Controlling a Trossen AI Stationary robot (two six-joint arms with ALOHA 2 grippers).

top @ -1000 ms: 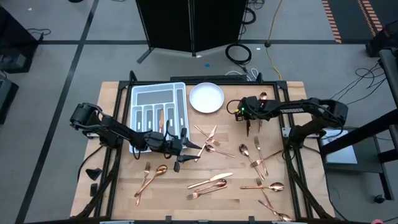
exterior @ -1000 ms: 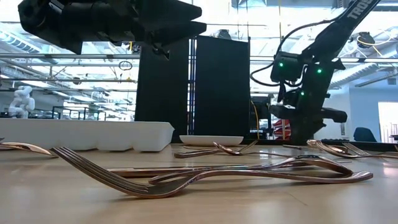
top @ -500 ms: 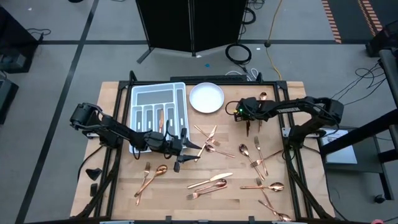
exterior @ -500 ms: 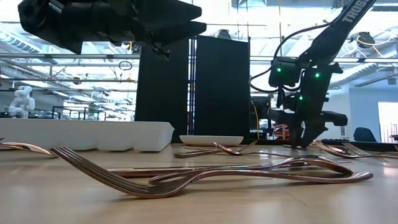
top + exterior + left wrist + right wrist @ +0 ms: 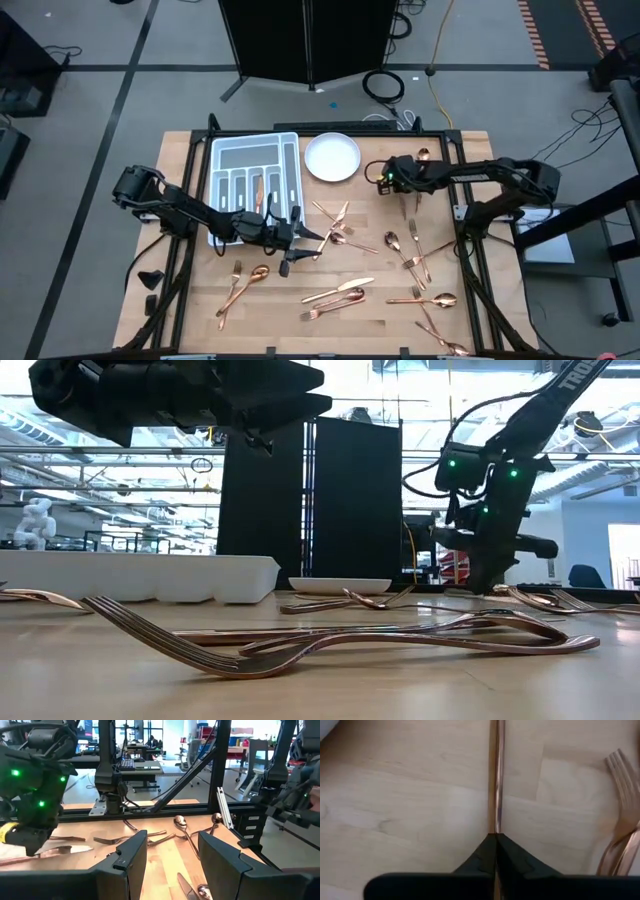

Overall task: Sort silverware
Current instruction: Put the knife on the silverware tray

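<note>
- Silverware (image 5: 338, 293): slim, shiny copper-coloured forks, spoons and knives, scattered over the near and middle part of the wooden surface (image 5: 190, 310); one piece lies in a slot of the grey tray (image 5: 254, 170) at the far left.
- In the low view a fork (image 5: 300, 643) lies nearest the camera, tines curving up off the wood.
- Right pincer (image 5: 413, 203): near the far right of the surface, just beside the white plate (image 5: 332, 157), arm reaching in from the right edge. Fingers (image 5: 492, 851) pressed together on a thin copper handle (image 5: 496, 775) (which kind of piece, cannot tell).
- Left pincer (image 5: 318, 238): at mid-surface, arm stretched in high from the left past the tray; fingers (image 5: 131, 855) spread, nothing between them.
- Count: two arms, one tray, one plate; loose silverware roughly fifteen to twenty pieces (overlaps prevent an exact tally).
</note>
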